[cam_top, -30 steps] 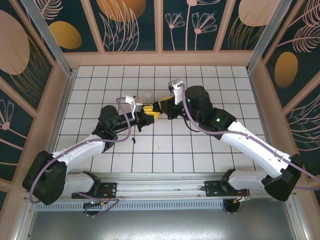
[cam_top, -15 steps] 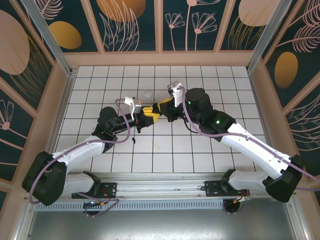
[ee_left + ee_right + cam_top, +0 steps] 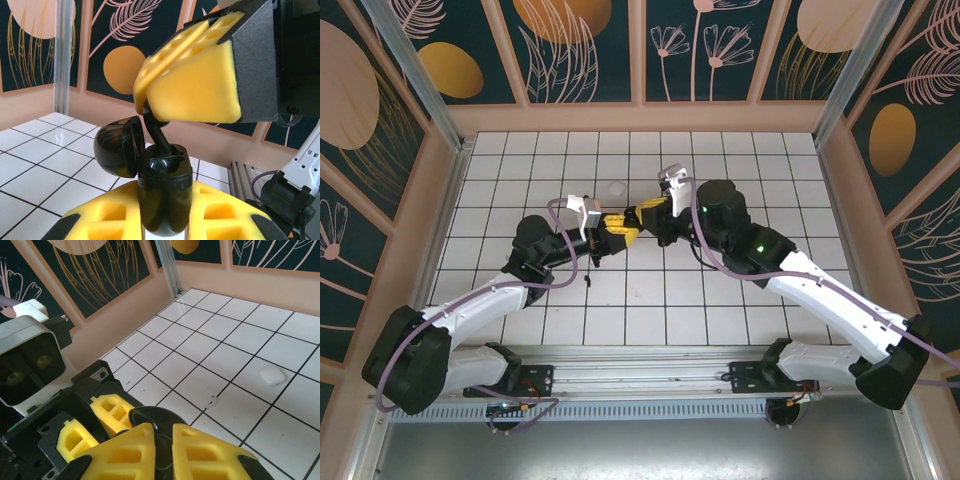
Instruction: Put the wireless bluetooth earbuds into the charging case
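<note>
Change is only a slight drift towards me: left gripper (image 3: 165, 217) clamps the open charging case (image 3: 165, 182), right gripper (image 3: 162, 452) pinches the black earbud (image 3: 156, 132), stem entering its socket, insertion seems near.

The charging case (image 3: 165, 200) is gleaming like glossy black plastic; the yellow pads (image 3: 195, 90) are looking matt, perhaps foam.

We see a glossy white tiled surface with dark grout (image 3: 650, 300), fenced by a peach wooden frame (image 3: 640, 118) and dark teal wall panels painted with golden ovals and pale leaves (image 3: 720, 60).
</note>
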`<state>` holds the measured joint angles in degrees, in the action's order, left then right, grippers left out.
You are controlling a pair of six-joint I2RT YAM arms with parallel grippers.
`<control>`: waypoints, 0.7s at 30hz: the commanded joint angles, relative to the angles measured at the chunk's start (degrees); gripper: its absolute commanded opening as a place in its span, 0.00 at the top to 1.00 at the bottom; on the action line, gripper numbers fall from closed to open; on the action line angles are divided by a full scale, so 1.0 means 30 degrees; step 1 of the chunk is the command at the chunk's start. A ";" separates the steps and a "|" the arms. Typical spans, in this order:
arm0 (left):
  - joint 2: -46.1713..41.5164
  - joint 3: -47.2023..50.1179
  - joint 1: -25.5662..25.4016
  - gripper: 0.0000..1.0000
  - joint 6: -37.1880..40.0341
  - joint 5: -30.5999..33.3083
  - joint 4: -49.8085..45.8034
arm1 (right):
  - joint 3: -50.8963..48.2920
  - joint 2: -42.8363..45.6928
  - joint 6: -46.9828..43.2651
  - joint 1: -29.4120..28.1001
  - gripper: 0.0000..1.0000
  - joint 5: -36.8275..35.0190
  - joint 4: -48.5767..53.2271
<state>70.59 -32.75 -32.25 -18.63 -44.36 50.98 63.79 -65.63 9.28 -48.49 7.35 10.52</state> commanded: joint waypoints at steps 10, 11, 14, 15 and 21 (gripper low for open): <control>-0.0752 0.0343 -0.0123 1.00 -0.0579 0.0102 0.2486 | -0.1736 0.1309 0.0708 -0.0112 0.88 0.0303 -0.1582; -0.0780 0.0397 -0.0118 1.00 -0.0618 0.0135 0.2543 | -0.1751 0.1354 0.0719 -0.0111 0.88 0.0277 -0.1584; -0.0884 0.0479 -0.0120 1.00 -0.0730 0.0119 0.2754 | -0.1966 0.1485 0.0824 -0.0098 0.88 0.0470 -0.1964; -0.0913 0.0565 -0.0097 1.00 -0.0763 0.0101 0.2920 | -0.2040 0.1551 0.0875 -0.0111 0.88 0.0636 -0.2168; -0.0846 0.1502 -0.0118 1.00 -0.0712 0.0057 0.5165 | -0.2482 0.1865 0.1302 -0.0102 0.88 0.1470 -0.3259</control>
<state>69.36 -29.19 -32.58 -20.49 -44.36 57.89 57.56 -61.25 12.19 -48.49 10.55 2.72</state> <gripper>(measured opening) 0.167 0.119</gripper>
